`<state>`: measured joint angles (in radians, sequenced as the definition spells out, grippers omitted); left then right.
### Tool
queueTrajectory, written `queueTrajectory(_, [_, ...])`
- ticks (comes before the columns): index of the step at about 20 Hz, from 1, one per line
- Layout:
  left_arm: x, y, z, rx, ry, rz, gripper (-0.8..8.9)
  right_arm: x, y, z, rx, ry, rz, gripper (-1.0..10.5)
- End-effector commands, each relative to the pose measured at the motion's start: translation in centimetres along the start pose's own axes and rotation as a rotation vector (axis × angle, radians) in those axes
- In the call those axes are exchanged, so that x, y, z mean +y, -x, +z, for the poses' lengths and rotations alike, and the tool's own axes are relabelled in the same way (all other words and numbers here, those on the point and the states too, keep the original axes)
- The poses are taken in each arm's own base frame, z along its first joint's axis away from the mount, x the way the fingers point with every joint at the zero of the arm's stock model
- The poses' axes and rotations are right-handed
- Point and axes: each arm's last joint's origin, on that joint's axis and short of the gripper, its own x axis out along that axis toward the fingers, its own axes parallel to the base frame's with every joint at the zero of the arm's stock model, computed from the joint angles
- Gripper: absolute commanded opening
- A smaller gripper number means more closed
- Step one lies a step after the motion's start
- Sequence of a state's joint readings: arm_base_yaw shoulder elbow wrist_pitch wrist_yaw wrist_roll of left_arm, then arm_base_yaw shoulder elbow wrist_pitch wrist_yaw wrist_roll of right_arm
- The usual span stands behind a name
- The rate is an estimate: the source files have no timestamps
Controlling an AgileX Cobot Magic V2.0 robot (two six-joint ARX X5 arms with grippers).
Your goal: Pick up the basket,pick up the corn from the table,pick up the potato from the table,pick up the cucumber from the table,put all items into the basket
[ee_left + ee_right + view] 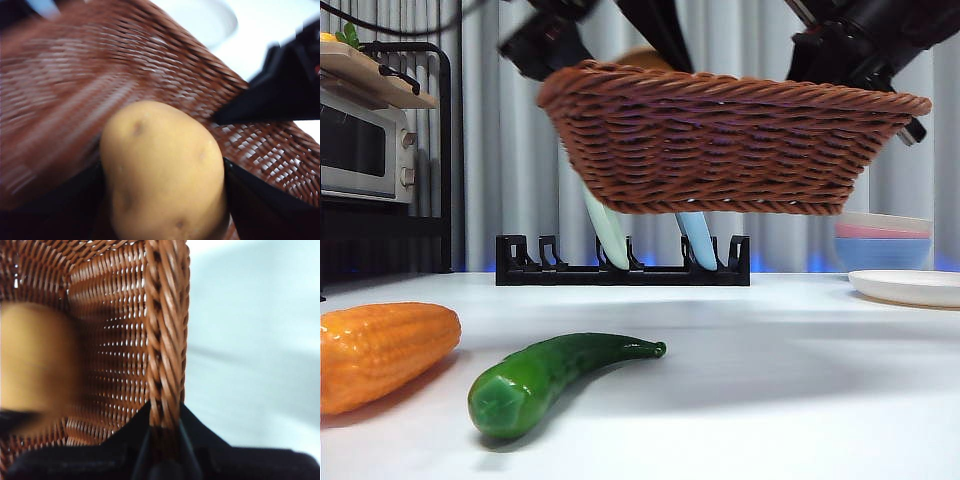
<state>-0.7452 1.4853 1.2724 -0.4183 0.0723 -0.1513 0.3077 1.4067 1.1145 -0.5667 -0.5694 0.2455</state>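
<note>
The brown wicker basket [720, 140] hangs tilted in the air above the table [800, 400]. My right gripper [165, 440] is shut on the basket's braided rim [165, 330], at its right end in the front view [910, 110]. My left gripper [165, 200] is shut on the tan potato [165, 170] and holds it inside the basket [75, 100]. The potato also shows blurred in the right wrist view [35, 360] and peeks above the rim in the front view [640, 58]. The corn [380, 350] and the green cucumber [550, 375] lie on the table at the front left.
A black rack [620, 265] with pale plates stands at the back under the basket. Stacked bowls [890, 245] and a white plate [910, 287] sit at the right. A toaster oven [360, 145] on a shelf stands at the far left.
</note>
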Motion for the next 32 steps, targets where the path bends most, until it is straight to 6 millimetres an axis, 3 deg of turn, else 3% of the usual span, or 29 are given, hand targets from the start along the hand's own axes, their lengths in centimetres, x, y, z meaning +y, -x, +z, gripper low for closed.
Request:
queueTrajectory(1, [-0.7, -1.4, -0.1, 0.025, -0.023, 0.007, 0.03, 1.0, -0.1, 0.2, -0.017, 0.016, 0.001, -0.2])
queueTrajectory(2, [-0.8, -1.9, -0.4, 0.045, -0.042, 0.005, 0.51, 1.1, -0.2, 0.2, -0.016, 0.016, -0.001, -0.2])
queueTrajectory(3, [-0.8, -2.2, -0.6, 0.062, -0.042, 0.008, 2.30, 1.1, -0.2, 0.2, -0.015, 0.014, 0.000, -0.2])
queueTrajectory(4, [-0.9, -2.3, -0.7, 0.071, -0.042, 0.009, 4.88, 1.1, -0.2, 0.2, -0.016, 0.014, 0.000, -0.2])
queueTrajectory(5, [-0.9, -2.3, -0.7, 0.070, -0.043, 0.014, 6.10, 1.1, -0.2, 0.2, -0.016, 0.014, 0.000, -0.2])
queueTrajectory(9, [-1.3, -2.0, -0.3, 0.056, -0.049, 0.011, 6.02, 1.0, -0.2, 0.2, -0.017, 0.014, -0.005, -0.2])
queueTrajectory(13, [-2.5, 0.9, 2.7, 0.073, -0.070, -0.002, 6.02, 0.5, -0.8, 0.3, -0.016, 0.011, -0.054, -0.2])
queueTrajectory(17, [-3.8, 7.0, 5.0, 0.143, -0.125, -0.010, 6.01, -0.4, -1.3, 0.7, -0.026, 0.005, -0.057, -0.2])
queueTrajectory(22, [-3.4, 16.2, 2.2, 0.264, -0.112, 0.017, 5.93, -2.3, -0.4, 1.3, -0.070, -0.029, -0.093, -0.2])
queueTrajectory(25, [-2.9, 20.0, 0.4, 0.220, -0.045, 0.096, 5.93, -3.3, 0.3, 1.5, -0.091, -0.054, -0.115, -0.2])
queueTrajectory(28, [-1.8, 20.5, -3.0, 0.233, 0.067, 0.218, 5.93, -3.8, 0.7, 1.6, -0.102, -0.062, -0.122, -0.2])
queueTrajectory(32, [-0.8, 15.8, -7.4, 0.270, 0.174, 0.308, 5.93, -4.0, 0.9, 1.7, -0.106, -0.067, -0.109, -0.2])
